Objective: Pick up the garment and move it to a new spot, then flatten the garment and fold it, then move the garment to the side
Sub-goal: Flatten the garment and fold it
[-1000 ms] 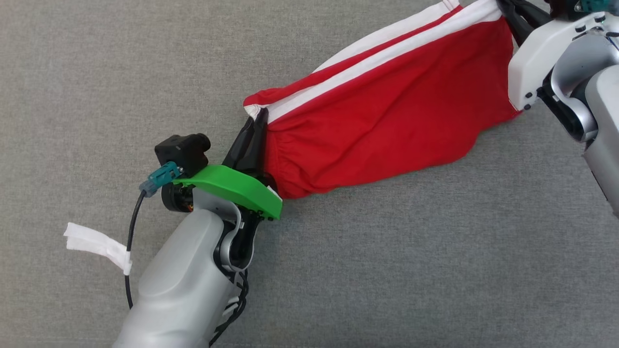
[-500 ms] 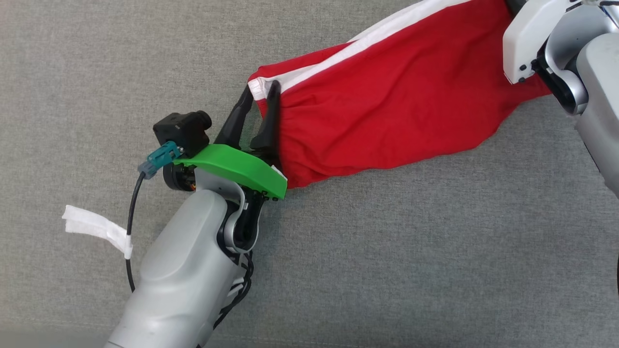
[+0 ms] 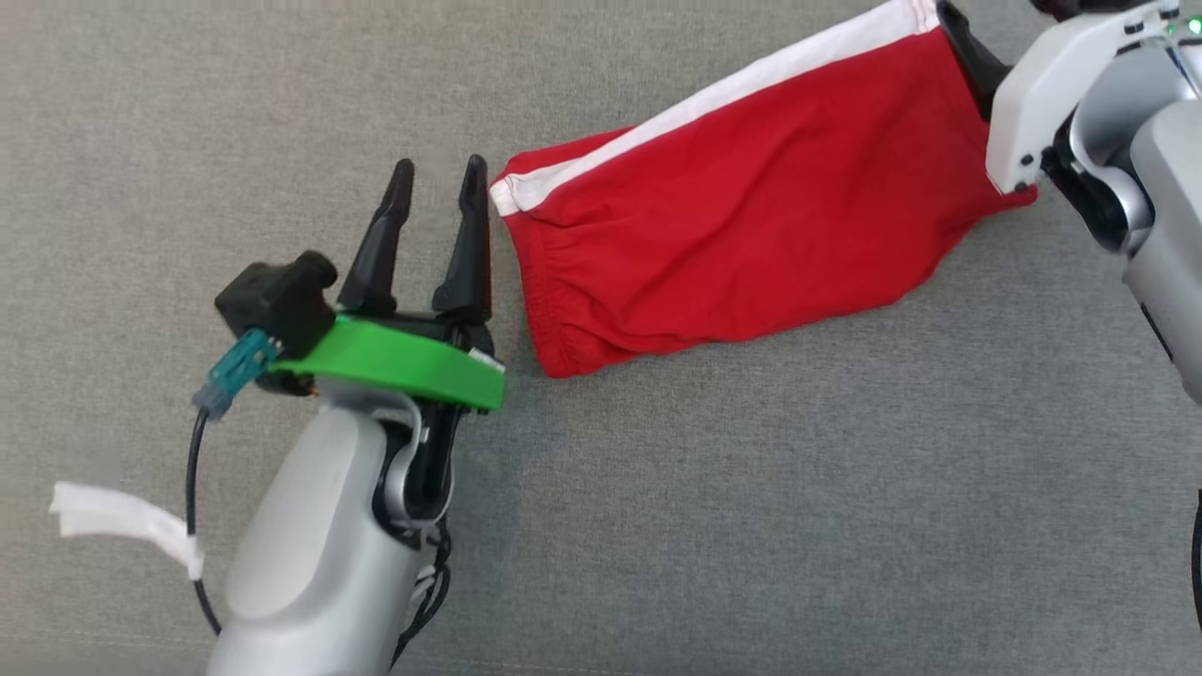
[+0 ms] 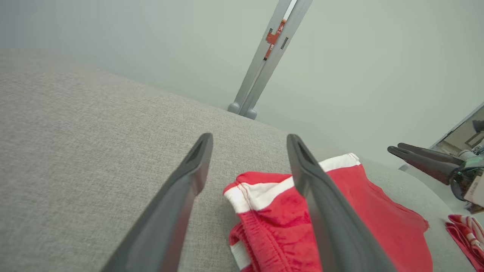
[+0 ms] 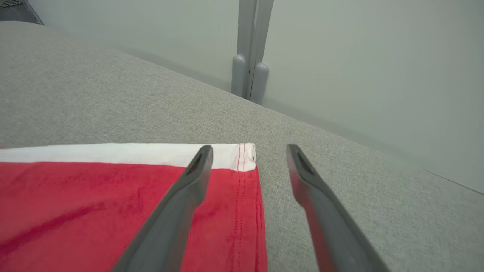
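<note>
The garment (image 3: 751,207) lies flattened at upper right. The left pincer (image 3: 439,169) and right pincer (image 5: 249,151) are spread, empty; folding likely needs corner grips.

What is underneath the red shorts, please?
The red shorts lie on the grey fabric surface. Whether anything else sits beneath them is hidden by the cloth.
</note>
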Motion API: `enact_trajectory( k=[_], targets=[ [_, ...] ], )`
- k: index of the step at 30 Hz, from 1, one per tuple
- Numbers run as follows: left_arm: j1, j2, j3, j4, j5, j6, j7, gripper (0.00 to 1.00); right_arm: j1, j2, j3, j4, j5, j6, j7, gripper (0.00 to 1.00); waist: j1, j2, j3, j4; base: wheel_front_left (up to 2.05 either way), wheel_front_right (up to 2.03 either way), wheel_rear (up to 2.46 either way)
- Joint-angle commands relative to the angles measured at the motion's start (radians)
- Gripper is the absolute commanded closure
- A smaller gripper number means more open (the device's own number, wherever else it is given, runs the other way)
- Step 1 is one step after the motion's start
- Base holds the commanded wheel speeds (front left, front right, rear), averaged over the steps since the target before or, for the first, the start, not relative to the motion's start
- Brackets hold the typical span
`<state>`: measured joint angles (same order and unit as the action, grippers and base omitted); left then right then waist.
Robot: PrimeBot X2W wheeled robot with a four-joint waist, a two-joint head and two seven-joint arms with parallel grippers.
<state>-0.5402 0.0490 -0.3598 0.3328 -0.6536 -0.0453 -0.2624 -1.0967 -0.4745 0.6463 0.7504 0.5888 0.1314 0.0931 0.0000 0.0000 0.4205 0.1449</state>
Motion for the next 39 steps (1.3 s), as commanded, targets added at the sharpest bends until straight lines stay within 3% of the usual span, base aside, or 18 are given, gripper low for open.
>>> enact_trajectory(
  k=[1,7,12,27,29,30,39],
  targets=[
    [0.036,0.003,0.026,-0.025,0.04,-0.012,-0.003,0.0,0.026,-0.007,-0.003,0.005,0.024,-0.002,0.018,0.0,0.0,0.0,-0.04,0.0,0.0,0.0,0.0],
    [0.151,0.004,0.128,-0.128,0.192,-0.028,-0.003,0.0,0.091,-0.009,-0.053,0.04,0.122,-0.002,0.055,0.0,0.0,0.0,-0.067,0.018,0.0,0.0,0.0],
    [0.22,0.003,0.171,-0.162,0.264,-0.037,-0.003,0.0,0.111,-0.022,-0.088,0.102,0.127,-0.002,0.057,0.0,0.0,0.0,-0.057,0.055,0.0,0.0,0.0],
    [0.367,0.003,0.252,-0.239,0.32,-0.027,-0.003,0.0,0.12,0.027,-0.154,0.301,0.116,-0.001,0.129,0.0,0.0,0.0,-0.018,0.146,0.0,0.0,0.0],
    [0.372,0.003,0.255,-0.241,0.325,-0.026,-0.003,0.0,0.126,0.044,-0.155,0.313,0.121,-0.001,0.144,0.61,0.0,0.0,-0.02,0.148,0.0,0.0,0.0],
    [0.372,0.003,0.256,-0.241,0.324,-0.026,-0.003,0.0,0.129,0.051,-0.154,0.314,0.122,0.0,0.145,1.0,0.0,0.0,-0.021,0.147,0.0,0.0,0.0],
    [0.367,0.003,0.255,-0.231,0.329,-0.037,-0.003,0.0,0.141,0.03,-0.176,0.282,0.126,-0.002,0.076,1.0,0.0,0.0,-0.069,0.091,0.0,0.0,0.0]
  ],
)
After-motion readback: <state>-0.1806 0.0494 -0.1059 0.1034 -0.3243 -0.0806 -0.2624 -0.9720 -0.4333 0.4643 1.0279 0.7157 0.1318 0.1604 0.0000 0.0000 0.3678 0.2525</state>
